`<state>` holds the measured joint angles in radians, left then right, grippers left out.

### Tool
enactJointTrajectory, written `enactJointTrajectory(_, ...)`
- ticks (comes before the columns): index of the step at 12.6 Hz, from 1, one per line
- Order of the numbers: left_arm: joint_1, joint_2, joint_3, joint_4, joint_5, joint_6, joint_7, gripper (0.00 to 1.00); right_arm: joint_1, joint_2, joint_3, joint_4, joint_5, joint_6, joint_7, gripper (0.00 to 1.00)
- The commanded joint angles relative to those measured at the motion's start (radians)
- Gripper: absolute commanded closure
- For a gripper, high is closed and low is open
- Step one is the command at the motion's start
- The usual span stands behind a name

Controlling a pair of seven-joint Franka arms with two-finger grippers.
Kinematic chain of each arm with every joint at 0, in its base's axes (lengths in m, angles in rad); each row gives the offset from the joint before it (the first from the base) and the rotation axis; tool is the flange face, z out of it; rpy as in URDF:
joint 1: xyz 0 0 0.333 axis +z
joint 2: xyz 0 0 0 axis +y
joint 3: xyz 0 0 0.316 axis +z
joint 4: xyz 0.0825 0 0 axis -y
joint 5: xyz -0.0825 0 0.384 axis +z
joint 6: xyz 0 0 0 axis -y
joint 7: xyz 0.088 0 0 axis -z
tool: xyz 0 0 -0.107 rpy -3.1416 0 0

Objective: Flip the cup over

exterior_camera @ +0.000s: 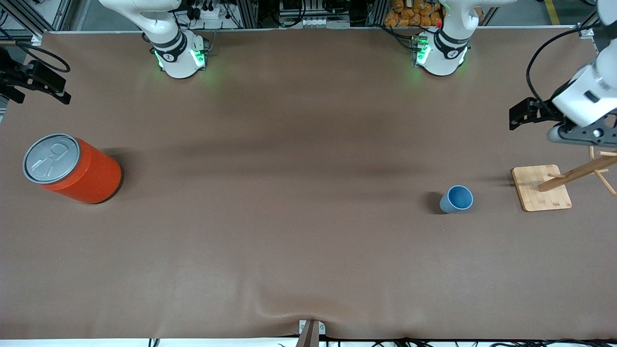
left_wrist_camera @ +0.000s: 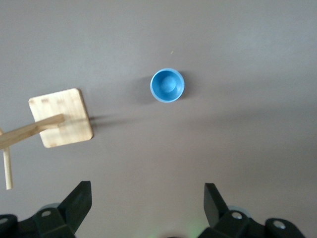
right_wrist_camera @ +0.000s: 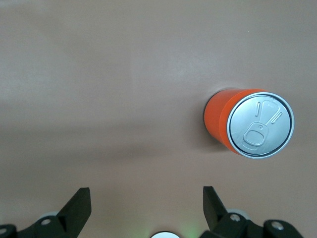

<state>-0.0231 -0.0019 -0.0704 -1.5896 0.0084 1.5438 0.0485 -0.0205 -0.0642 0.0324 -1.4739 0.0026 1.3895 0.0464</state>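
The blue cup (exterior_camera: 456,199) stands upright with its mouth up, on the table near the wooden stand (exterior_camera: 541,187), toward the left arm's end. This could be the cup already turned up or one waiting to be turned down. The left gripper (left_wrist_camera: 145,208) hangs over the table with fingers spread and holding nothing; the right gripper (right_wrist_camera: 146,208), also spread, waits above the table beside the orange can (right_wrist_camera: 249,128).

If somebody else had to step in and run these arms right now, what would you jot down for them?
Left gripper: open, up in the air over the table's left-arm end, by the wooden rack.
Right gripper: open, over the table near the orange can.
Blue cup: stands upright, mouth up, beside the rack, held by nothing.
Done or left: unclear; a mouth-up cup fits either flipped already or awaiting flipping.
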Motion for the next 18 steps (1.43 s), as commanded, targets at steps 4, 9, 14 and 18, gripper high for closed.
enactJointTrajectory(4,-0.008,0.033,-0.009,0.106,-0.022,-0.093,0.019,0.0,-0.015,0.009,0.011,0.018,-0.004,-0.018,-0.005,0.0)
enactJointTrajectory(9,0.0,0.033,-0.014,0.102,-0.015,-0.105,0.021,0.0,-0.016,0.009,0.009,0.018,0.003,-0.018,-0.005,0.0)
enactJointTrajectory(14,0.008,0.033,-0.011,0.106,-0.015,-0.102,0.021,0.0,-0.019,0.009,0.008,0.018,0.01,-0.018,-0.005,0.0)
enactJointTrajectory(18,0.005,0.033,-0.011,0.106,-0.007,-0.094,0.019,0.0,-0.019,0.01,0.008,0.018,0.011,-0.018,-0.003,0.0)
